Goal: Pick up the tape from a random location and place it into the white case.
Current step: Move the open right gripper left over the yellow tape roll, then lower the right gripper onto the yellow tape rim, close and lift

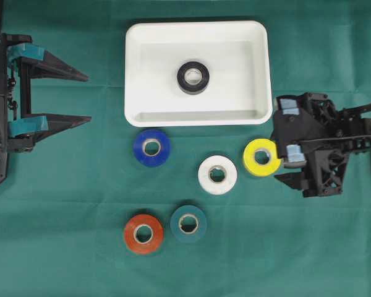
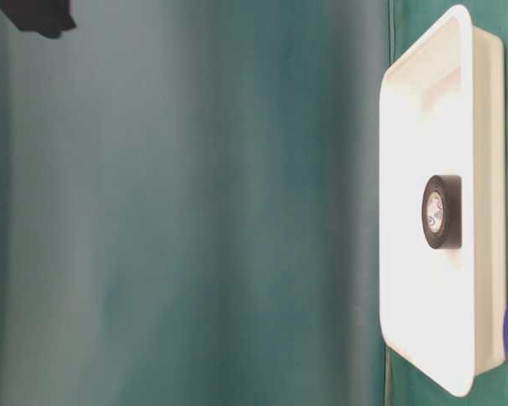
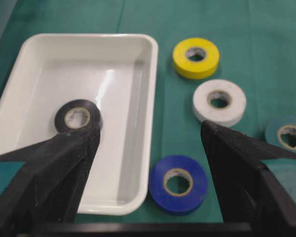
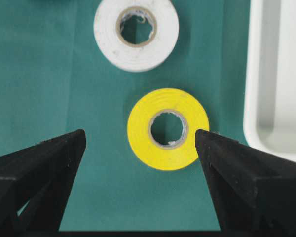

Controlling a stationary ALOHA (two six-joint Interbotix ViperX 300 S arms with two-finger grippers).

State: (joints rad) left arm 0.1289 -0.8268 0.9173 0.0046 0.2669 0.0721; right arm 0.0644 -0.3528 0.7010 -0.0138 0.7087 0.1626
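The white case (image 1: 198, 117) lies at the top centre with a black tape roll (image 1: 193, 77) flat inside it. A yellow tape roll (image 1: 261, 157) lies on the cloth below the case's right corner. My right gripper (image 1: 278, 154) hangs open just right of it. In the right wrist view the yellow roll (image 4: 167, 129) lies just ahead of the open right gripper (image 4: 140, 136), near the right fingertip (image 4: 207, 140), and nothing is held. My left gripper (image 1: 88, 98) stands open and empty at the far left, away from every roll.
On the green cloth lie a blue roll (image 1: 151, 148), a white roll (image 1: 217, 174), a red roll (image 1: 143, 234) and a teal roll (image 1: 188, 223). The left wrist view shows the case rim (image 3: 153, 98) and the blue roll (image 3: 178, 183) ahead.
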